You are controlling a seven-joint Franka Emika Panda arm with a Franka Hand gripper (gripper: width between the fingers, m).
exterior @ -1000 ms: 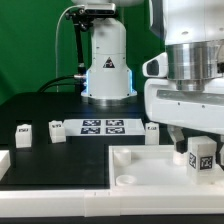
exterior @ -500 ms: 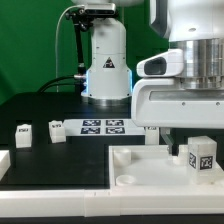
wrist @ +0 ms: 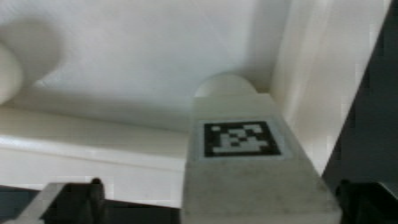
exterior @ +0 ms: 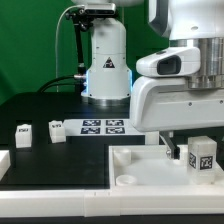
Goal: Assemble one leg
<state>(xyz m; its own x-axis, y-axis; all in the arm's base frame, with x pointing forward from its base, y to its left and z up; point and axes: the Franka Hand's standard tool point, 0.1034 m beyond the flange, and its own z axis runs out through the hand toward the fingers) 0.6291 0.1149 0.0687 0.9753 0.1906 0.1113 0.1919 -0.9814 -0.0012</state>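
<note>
Gripper [exterior: 190, 150] low over the panel [exterior: 140, 160] at the exterior view's right. Leg [exterior: 204, 157] stands upright on the panel, tag face toward the camera, directly under the wrist. Wrist view: leg [wrist: 246, 165] runs lengthwise between the jaws, long axis in line with the approach. Jaws are open, not closed on its sides, so not holding. Corner socket [exterior: 126, 181] lies toward the exterior view's left of the leg, near. Spare legs [exterior: 22, 134] sit well apart on the counter [exterior: 60, 160].
</note>
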